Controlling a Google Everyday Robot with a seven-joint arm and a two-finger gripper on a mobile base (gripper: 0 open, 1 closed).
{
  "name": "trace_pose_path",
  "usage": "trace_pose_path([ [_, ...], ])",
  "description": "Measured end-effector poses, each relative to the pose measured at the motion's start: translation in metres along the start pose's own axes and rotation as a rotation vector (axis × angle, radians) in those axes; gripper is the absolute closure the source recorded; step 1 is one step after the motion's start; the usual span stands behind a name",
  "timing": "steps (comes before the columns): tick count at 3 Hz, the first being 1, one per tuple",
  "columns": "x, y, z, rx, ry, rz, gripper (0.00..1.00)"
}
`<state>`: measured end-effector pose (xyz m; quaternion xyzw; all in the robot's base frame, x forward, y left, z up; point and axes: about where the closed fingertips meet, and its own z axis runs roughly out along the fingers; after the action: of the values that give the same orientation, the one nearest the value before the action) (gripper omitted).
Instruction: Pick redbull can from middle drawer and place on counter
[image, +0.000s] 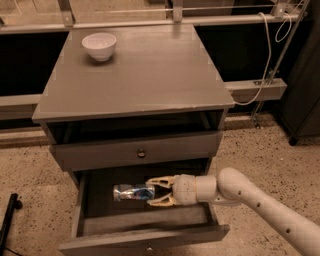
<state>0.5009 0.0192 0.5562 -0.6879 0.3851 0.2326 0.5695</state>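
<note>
Gripper (151, 191) fingers closed on the right end of one slim, shiny blue-silver redbull can (130, 192). Can is held up over open grey wooden middle drawer (145, 239). Flat grey counter (150, 75) holds one round white bowl (99, 46).

Quick count: one can (131, 192), held up over the open drawer (145, 239) at 6 o'clock. One bowl (99, 45) on the worktop (150, 75), up at 11. Two drawers in all: the open one, plus a shut drawer (95, 156) with one knob (141, 153) right above it. One gripper (149, 191), over the open drawer around 5, jaws closed on the can's end. One white cable (265, 55) at 2.
</note>
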Motion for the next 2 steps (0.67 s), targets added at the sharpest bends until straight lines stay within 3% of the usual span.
trace_pose_path([
  [1, -0.053, -0.011, -0.030, -0.004, 0.053, -0.142, 1.00],
  [2, -0.094, -0.047, -0.068, -0.026, 0.089, -0.223, 1.00],
])
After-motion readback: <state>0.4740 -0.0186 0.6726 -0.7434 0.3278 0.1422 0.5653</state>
